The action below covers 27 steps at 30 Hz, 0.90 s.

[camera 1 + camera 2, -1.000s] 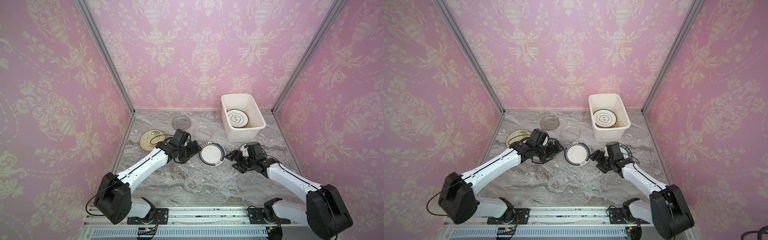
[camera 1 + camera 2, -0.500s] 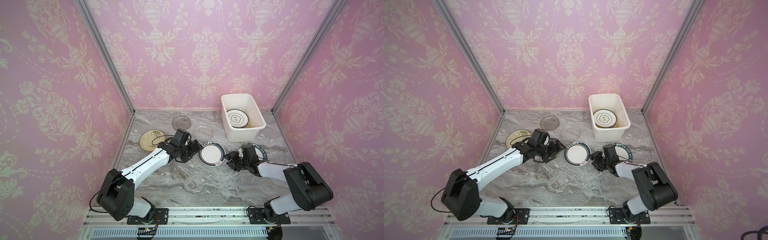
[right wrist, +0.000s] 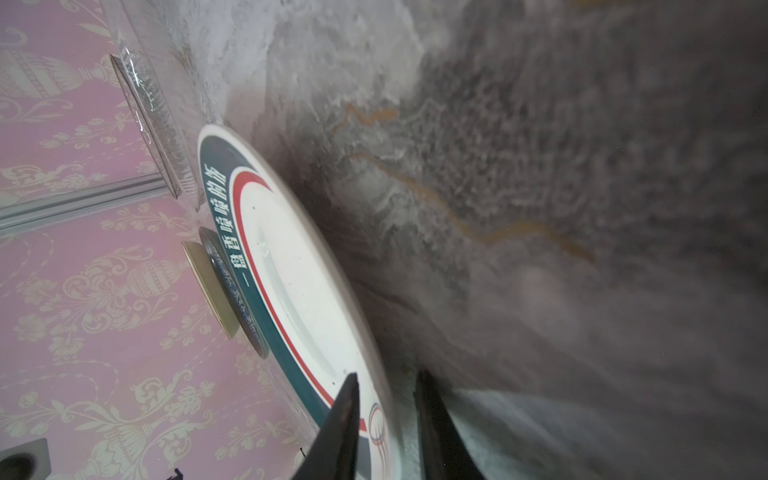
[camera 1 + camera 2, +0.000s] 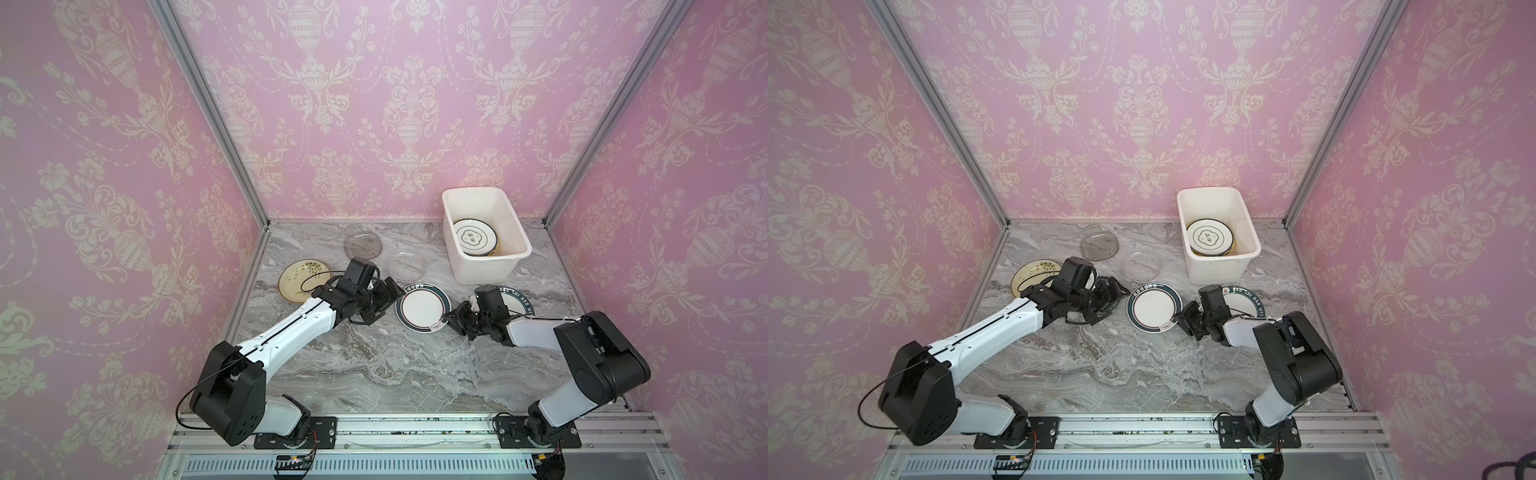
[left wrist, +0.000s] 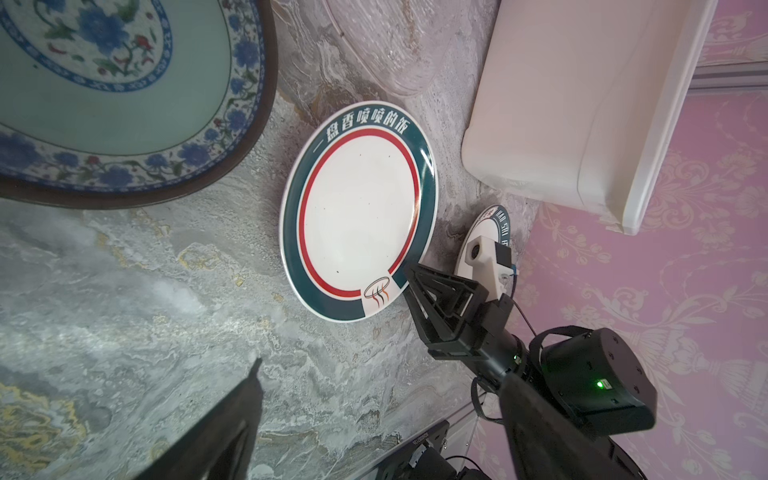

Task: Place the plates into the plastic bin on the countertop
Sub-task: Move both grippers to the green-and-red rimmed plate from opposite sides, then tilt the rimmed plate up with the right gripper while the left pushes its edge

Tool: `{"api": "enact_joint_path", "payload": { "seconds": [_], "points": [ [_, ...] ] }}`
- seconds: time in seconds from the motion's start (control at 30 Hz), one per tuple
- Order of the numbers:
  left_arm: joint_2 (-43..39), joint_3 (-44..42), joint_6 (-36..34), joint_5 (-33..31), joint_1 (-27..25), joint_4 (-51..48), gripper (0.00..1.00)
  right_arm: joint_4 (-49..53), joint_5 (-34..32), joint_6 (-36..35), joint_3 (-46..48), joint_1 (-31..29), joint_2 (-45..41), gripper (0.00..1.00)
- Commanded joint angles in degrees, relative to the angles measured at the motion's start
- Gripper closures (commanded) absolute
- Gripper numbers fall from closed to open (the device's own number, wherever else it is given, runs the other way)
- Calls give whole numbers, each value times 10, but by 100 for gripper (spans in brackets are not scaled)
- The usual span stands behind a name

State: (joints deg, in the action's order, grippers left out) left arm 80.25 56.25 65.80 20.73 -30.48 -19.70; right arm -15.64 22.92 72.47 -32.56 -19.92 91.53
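The right tool (image 3: 384,376) has one finger (image 3: 343,428) over the face of the green-rimmed plate (image 4: 423,306) and the other under its near-right edge, only a sliver apart. Whether they're actually biting the rim is impossible to tell from the wrist view. The plate sits mid-counter (image 4: 374,365), well short of the plastic bin (image 4: 484,270) at the far right, which already has a dark-rimmed plate (image 4: 475,237) in it.

Biggest worry here: that's a skinny pinch on a slick glazed lip, right out at the edge. Once lifted, the whole plate hangs off one side, so it'll likely droop or twist out and smack the counter. If it sags, its low edge could clip the bin's wall going in, or land hard on the plate inside and chip both.

Also, the left tool (image 4: 388,301) is spread wide just left of the plate, so a swing that way could hit it. The right arm lies over another lettered plate (image 4: 519,300), which would be easy to drag along. The clear glass plate (image 4: 406,264) just beyond is a bump risk too.
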Motion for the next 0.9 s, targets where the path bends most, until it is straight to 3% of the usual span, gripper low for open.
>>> {"api": "enact_joint_path", "payload": {
  "seconds": [0.0, 0.27, 0.63, 0.87],
  "points": [
    [-15, -11, 13, 9, 8, 5, 9, 79, -10, -21, -18, -8, -7, 82],
    [-31, -23, 13, 9, 17, 8, 9, 169, -25, -35, -35, -22, -47, 100],
    [-57, -28, -22, 17, 32, -20, 9, 303, -25, -82, -45, -27, -209, 100],
    [-60, -9, -96, 64, 46, -50, 13, 320, 47, -115, -95, -27, -287, 100]
  ]
}}
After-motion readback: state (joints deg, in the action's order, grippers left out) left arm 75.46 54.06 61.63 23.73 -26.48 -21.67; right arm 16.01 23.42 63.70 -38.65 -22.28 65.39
